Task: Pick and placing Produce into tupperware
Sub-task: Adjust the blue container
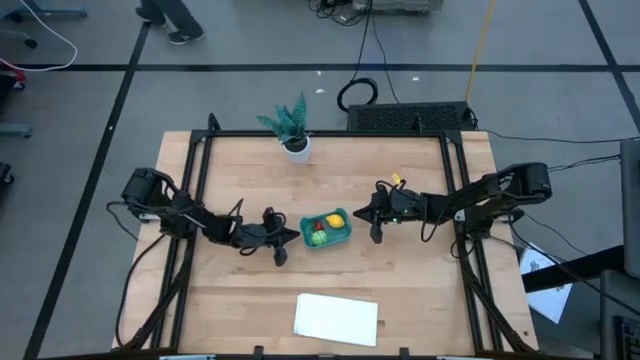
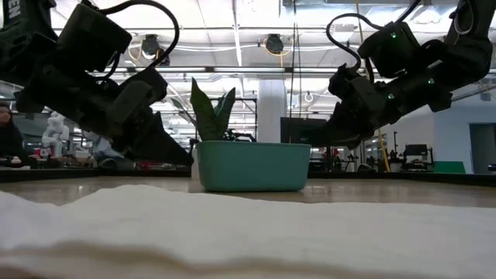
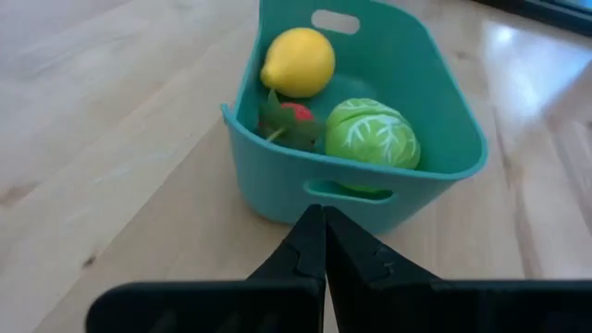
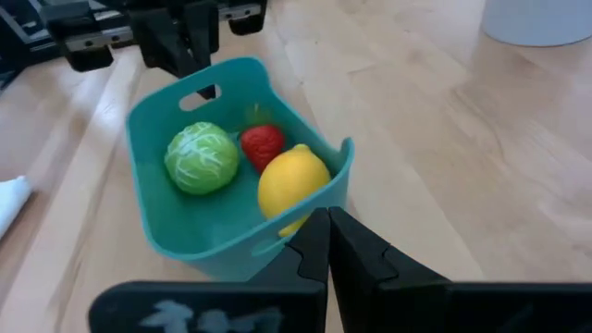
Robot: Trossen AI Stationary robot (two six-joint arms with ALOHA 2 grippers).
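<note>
The teal tupperware (image 1: 326, 229) stands near the table's middle, also seen in the low view (image 2: 252, 167). Inside it lie the yellow lemon (image 3: 298, 61), the red strawberry (image 4: 263, 143) and the round green piece (image 3: 372, 137). My left gripper (image 3: 324, 217) is shut, its tips right at the container's left short wall by the handle slot (image 3: 350, 192). My right gripper (image 4: 326, 222) is shut too, at the opposite short wall next to the lemon (image 4: 292, 183). In the high view the left gripper (image 1: 292, 236) and right gripper (image 1: 360, 213) flank the container. My left gripper points slanting down at the container's left end wall (image 3: 277, 190) from the table's left; whether its shut tips touch the wall, I cannot tell. My right gripper points at the right end wall (image 4: 338, 190) from the table's right, slanting down; touching or a hair apart, I cannot tell.
A potted green plant (image 1: 292, 125) in a white pot stands at the table's far edge. A flat white sheet (image 1: 336, 318) lies near the near edge and fills the foreground of the low view (image 2: 232, 225). Bare wood lies on either side of the container.
</note>
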